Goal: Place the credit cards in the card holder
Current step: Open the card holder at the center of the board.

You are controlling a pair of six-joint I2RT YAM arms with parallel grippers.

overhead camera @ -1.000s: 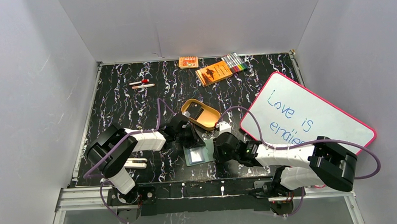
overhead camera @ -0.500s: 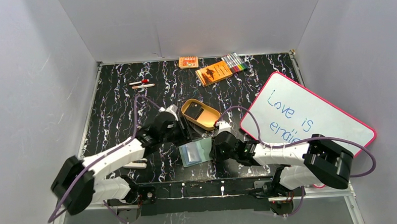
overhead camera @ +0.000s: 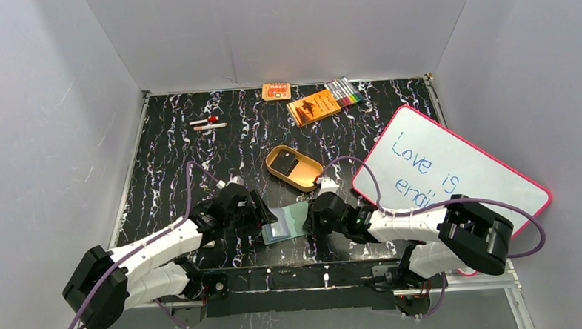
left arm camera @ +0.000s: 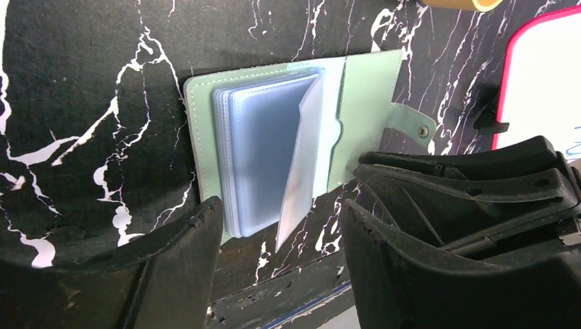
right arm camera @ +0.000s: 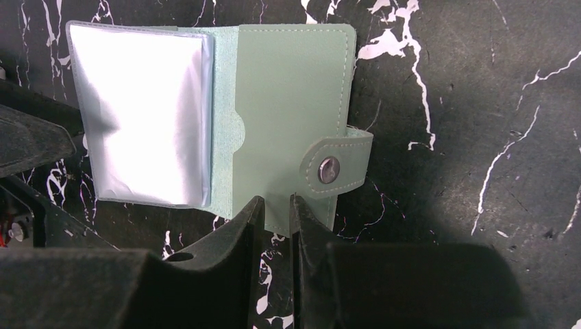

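The sage-green card holder (overhead camera: pixel 285 222) lies open near the table's front edge. Its pale blue pockets (left arm camera: pixel 264 151) are fanned out and one clear sleeve (left arm camera: pixel 301 164) stands up. My left gripper (left arm camera: pixel 279 223) is open, just short of the holder's near-left corner and holding nothing. My right gripper (right arm camera: pixel 275 209) rests its tips on the near edge of the green cover (right arm camera: pixel 288 103) beside the snap tab (right arm camera: pixel 339 164). Its jaws stand a narrow slit apart with nothing pinched. One dark credit card (overhead camera: pixel 297 166) lies in the tan oval tray (overhead camera: pixel 280 156).
A pink-framed whiteboard (overhead camera: pixel 451 168) leans at the right, close to the right arm. An orange booklet (overhead camera: pixel 314 106), markers (overhead camera: pixel 344 93) and a small orange box (overhead camera: pixel 276 91) sit at the back. Two small sticks (overhead camera: pixel 207 124) lie back left. The table's front edge runs close to both grippers.
My left gripper has opened and drawn back to the left, off the card holder, and it now sits higher. The right gripper has stayed on the cover.
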